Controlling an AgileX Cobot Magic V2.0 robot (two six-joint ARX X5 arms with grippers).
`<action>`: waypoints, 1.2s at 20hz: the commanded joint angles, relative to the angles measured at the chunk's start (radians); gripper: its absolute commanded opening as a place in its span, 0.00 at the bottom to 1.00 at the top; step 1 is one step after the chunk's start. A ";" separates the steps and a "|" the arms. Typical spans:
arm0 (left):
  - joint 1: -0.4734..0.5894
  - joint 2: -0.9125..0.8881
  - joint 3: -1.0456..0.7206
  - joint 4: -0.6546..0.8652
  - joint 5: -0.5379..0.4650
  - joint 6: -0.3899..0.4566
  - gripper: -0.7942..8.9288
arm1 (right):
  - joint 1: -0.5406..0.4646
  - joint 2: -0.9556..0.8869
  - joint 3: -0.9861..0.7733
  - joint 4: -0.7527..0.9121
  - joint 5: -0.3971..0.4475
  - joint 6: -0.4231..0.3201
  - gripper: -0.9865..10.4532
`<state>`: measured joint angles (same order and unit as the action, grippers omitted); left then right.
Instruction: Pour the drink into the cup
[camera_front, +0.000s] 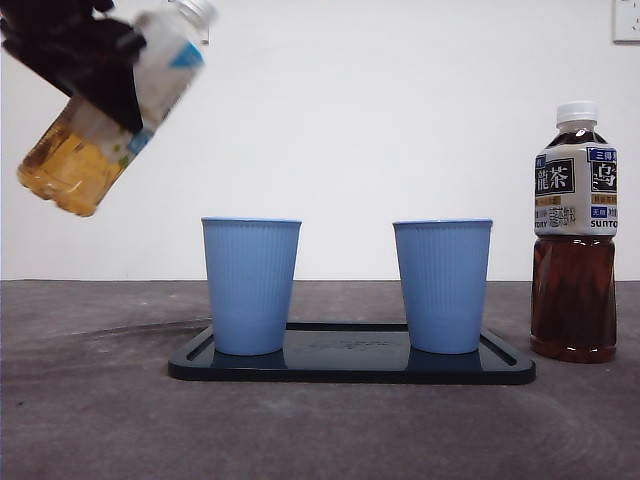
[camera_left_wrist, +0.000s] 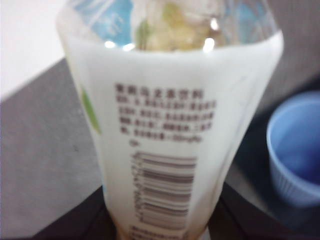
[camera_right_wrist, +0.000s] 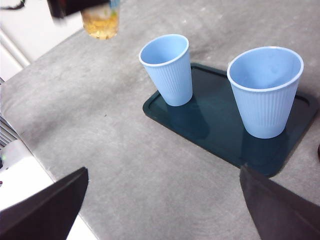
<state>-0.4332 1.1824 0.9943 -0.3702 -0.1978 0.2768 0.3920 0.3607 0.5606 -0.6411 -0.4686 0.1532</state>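
My left gripper (camera_front: 95, 65) is shut on a clear bottle of yellow drink (camera_front: 105, 115), held high at the far left of the front view. The bottle tilts, its neck end up and toward the right, its base lower. It is up and to the left of the left blue cup (camera_front: 250, 285), not over it. In the left wrist view the white barcode label of the bottle (camera_left_wrist: 165, 150) fills the picture, with a blue cup (camera_left_wrist: 297, 145) beside it. A second blue cup (camera_front: 442, 285) stands to the right. My right gripper (camera_right_wrist: 165, 210) hangs open above the table.
Both cups stand upright on a dark tray (camera_front: 350, 367). A capped bottle of dark tea (camera_front: 574, 240) stands on the table right of the tray. The right wrist view shows the tray (camera_right_wrist: 210, 120) and a white edge at the table's side.
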 joint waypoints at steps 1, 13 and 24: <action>0.061 0.000 0.016 0.081 0.117 -0.228 0.21 | 0.006 0.003 0.018 0.008 0.018 -0.008 0.51; 0.116 0.018 -0.330 0.623 0.232 -0.374 0.21 | 0.006 0.003 0.018 0.011 0.032 -0.003 0.51; 0.124 0.234 -0.375 0.860 0.232 -0.349 0.21 | 0.006 0.003 0.018 0.011 0.032 0.014 0.51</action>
<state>-0.3092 1.4158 0.6048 0.4458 0.0315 -0.0879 0.3920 0.3607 0.5606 -0.6399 -0.4404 0.1581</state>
